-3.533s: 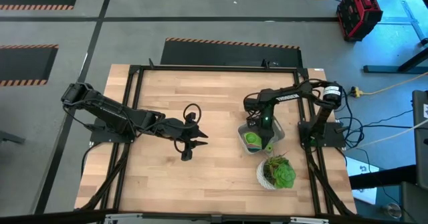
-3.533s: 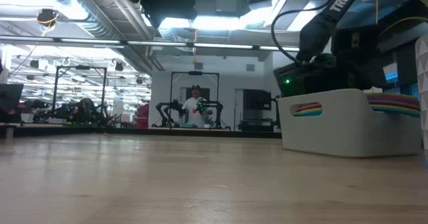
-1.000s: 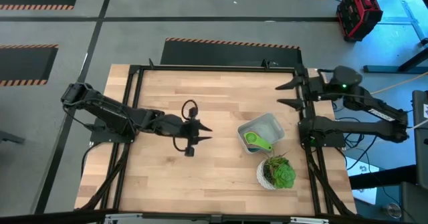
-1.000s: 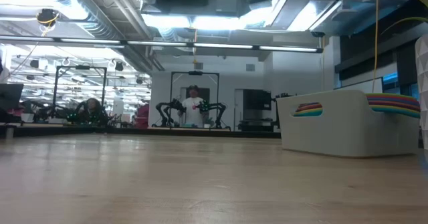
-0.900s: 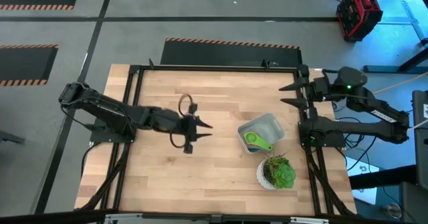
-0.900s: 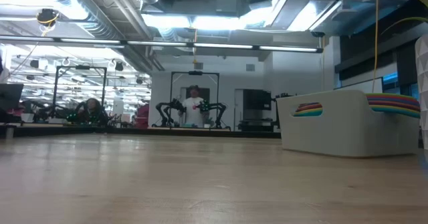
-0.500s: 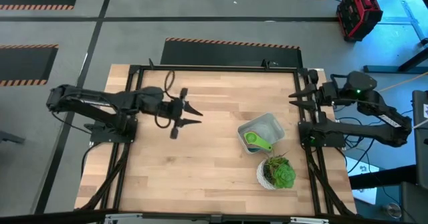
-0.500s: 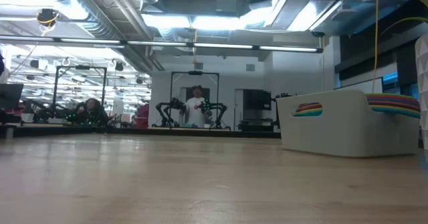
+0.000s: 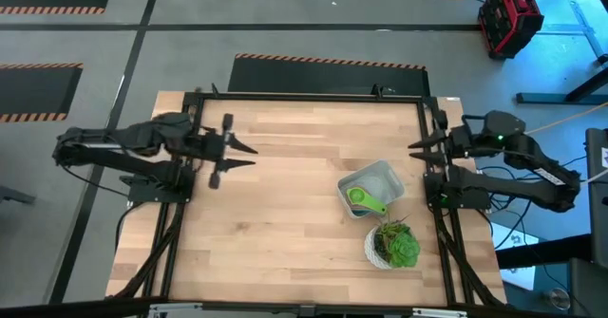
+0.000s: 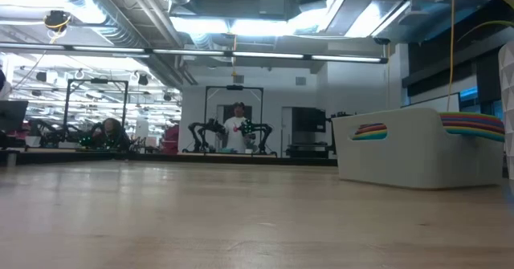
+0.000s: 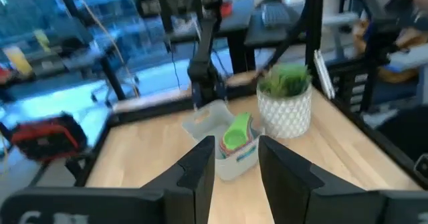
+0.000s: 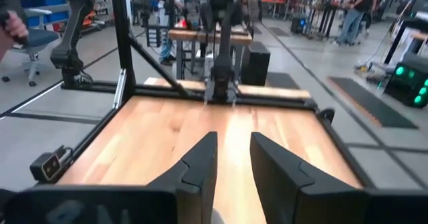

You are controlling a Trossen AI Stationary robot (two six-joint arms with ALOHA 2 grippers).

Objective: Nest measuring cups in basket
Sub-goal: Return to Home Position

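Two dark grippers hang spread and empty, the left gripper (image 9: 247, 157) above the wooden table's (image 9: 285, 233) left side, the right gripper (image 9: 419, 150) at its right edge, both well apart from the nested plastic measuring cups (image 9: 359, 198), green uppermost, in the shallow light-gray rectangular basket (image 9: 382, 176) beside a round white plant pot (image 9: 391, 246). The stack looks light, rigid and smooth, probably best pinched by its protruding handles (image 9: 377, 207). From overhead mostly the green cup shows; the table-level view reveals many-coloured rims (image 10: 370, 129) through the basket's side cutout.
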